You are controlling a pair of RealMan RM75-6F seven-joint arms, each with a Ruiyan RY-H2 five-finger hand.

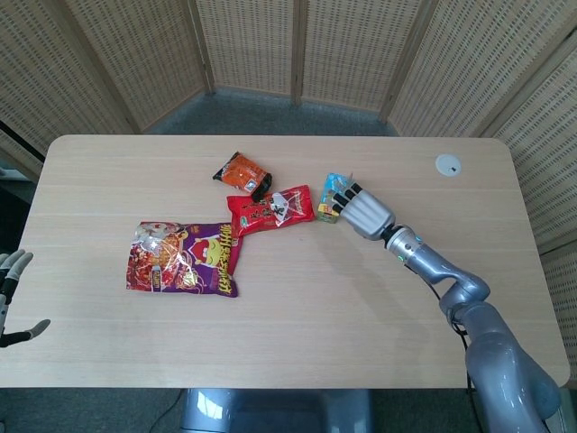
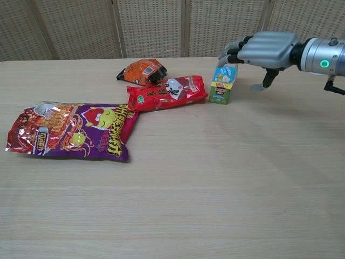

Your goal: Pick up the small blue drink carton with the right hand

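Observation:
The small blue drink carton [image 1: 332, 198] [image 2: 222, 84] lies on its side on the table, just right of the red snack pack. My right hand [image 1: 361, 211] [image 2: 260, 51] hovers palm down over the carton's top right, fingers stretched over it and thumb hanging down on its right side; it holds nothing. Only part of my left hand [image 1: 13, 298] shows at the far left edge of the head view, off the table, with fingers apart.
A red snack pack [image 1: 270, 209] lies against the carton's left. An orange packet [image 1: 242, 171] sits behind it and a large purple snack bag [image 1: 185, 257] lies to the left. A small white disc [image 1: 448, 164] rests near the far right corner.

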